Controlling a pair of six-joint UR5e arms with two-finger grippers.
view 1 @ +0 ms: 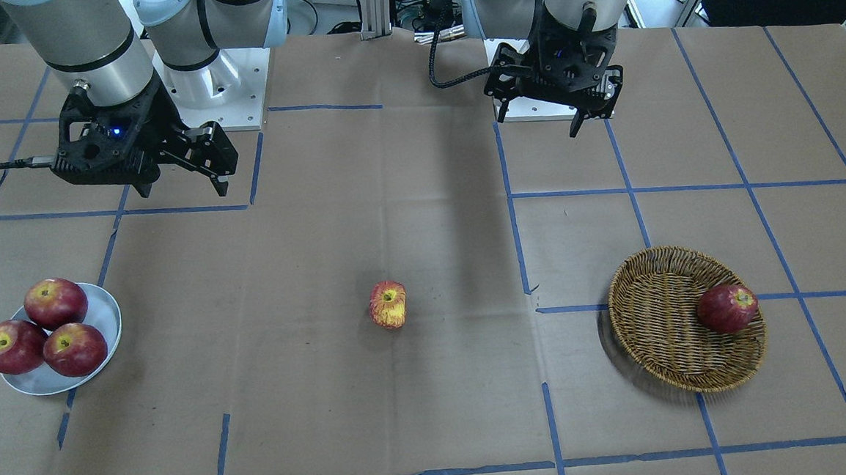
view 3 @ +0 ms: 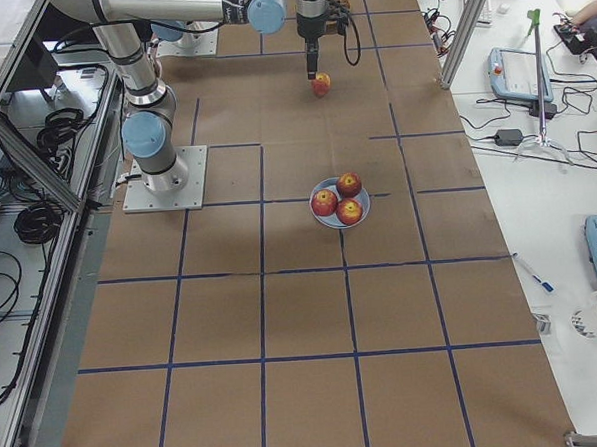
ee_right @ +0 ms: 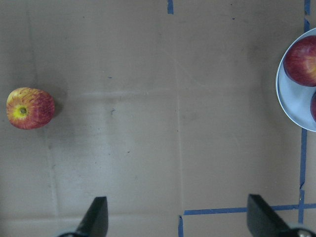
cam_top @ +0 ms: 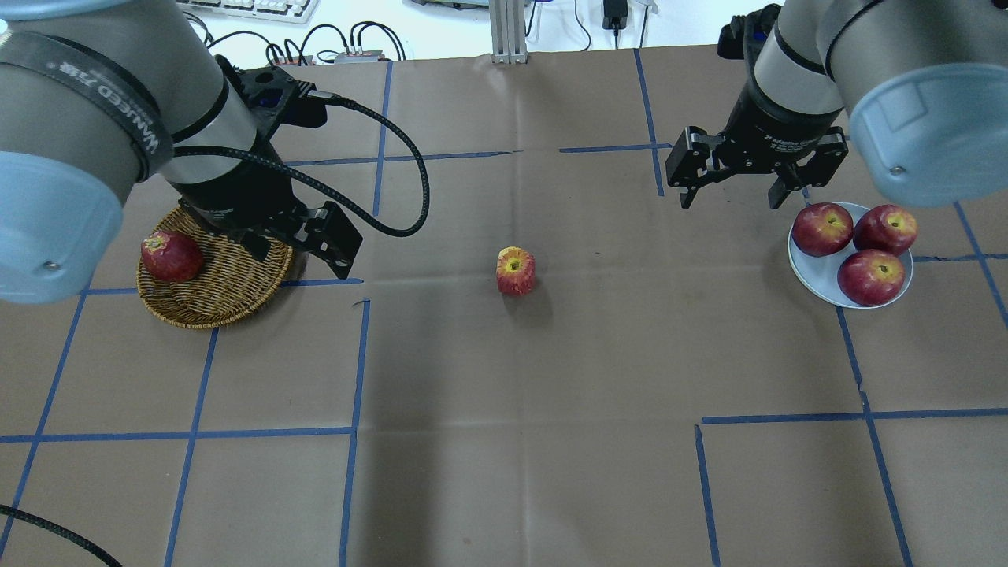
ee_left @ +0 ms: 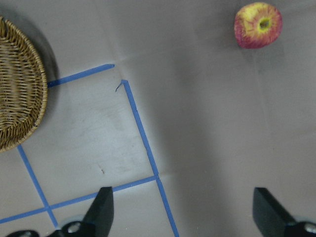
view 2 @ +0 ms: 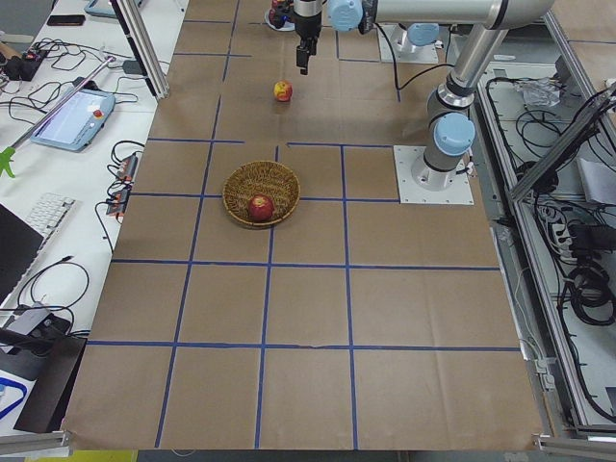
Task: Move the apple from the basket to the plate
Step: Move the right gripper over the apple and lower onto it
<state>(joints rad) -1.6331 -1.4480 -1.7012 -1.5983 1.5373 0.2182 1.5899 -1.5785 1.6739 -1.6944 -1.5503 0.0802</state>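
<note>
The pale, yellow-streaked apple (view 1: 388,305) lies on the bare table, midway between the basket and the plate; it also shows in the overhead view (cam_top: 515,271) and in both wrist views (ee_left: 258,24) (ee_right: 29,108). The wicker basket (view 1: 655,311) (cam_top: 228,303) holds one dark red apple (view 1: 726,308). The grey-white plate (view 1: 104,308) (cam_top: 815,272) holds three dark red apples. My left gripper (cam_top: 303,260) (ee_left: 183,202) hangs open and empty beside the basket's edge. My right gripper (cam_top: 731,201) (ee_right: 177,207) hangs open and empty next to the plate.
Brown paper with a blue tape grid covers the table. The two arm bases (view 1: 209,96) stand at the robot's edge. Cables and a keyboard lie beyond the far edge in the overhead view.
</note>
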